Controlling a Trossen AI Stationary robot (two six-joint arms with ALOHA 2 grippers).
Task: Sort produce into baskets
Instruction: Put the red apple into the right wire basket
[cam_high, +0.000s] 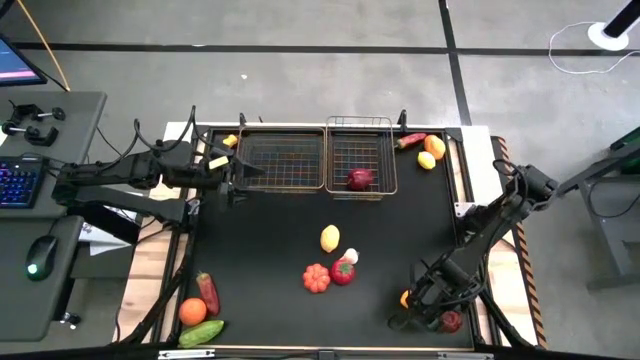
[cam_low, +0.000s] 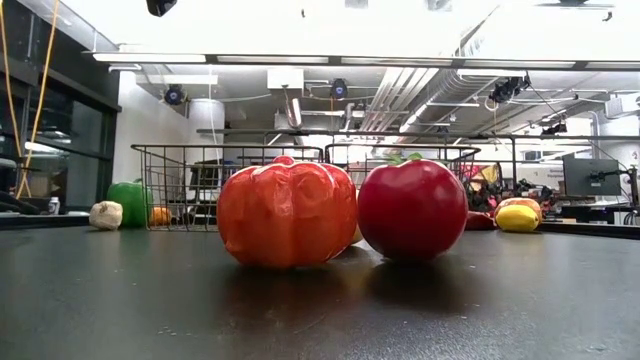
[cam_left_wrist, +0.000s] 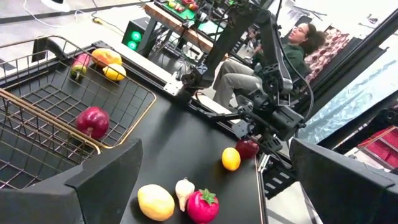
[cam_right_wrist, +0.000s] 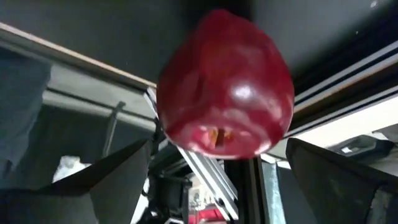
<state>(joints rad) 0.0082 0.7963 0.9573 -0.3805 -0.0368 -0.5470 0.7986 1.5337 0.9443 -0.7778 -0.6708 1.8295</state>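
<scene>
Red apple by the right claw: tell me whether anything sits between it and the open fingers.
Nothing visible does. In the right wrist view the red apple fills the gap ahead of the open right claw, with no other piece between. From above, the claw is at the table's near right corner, an orange piece just beside it.
</scene>
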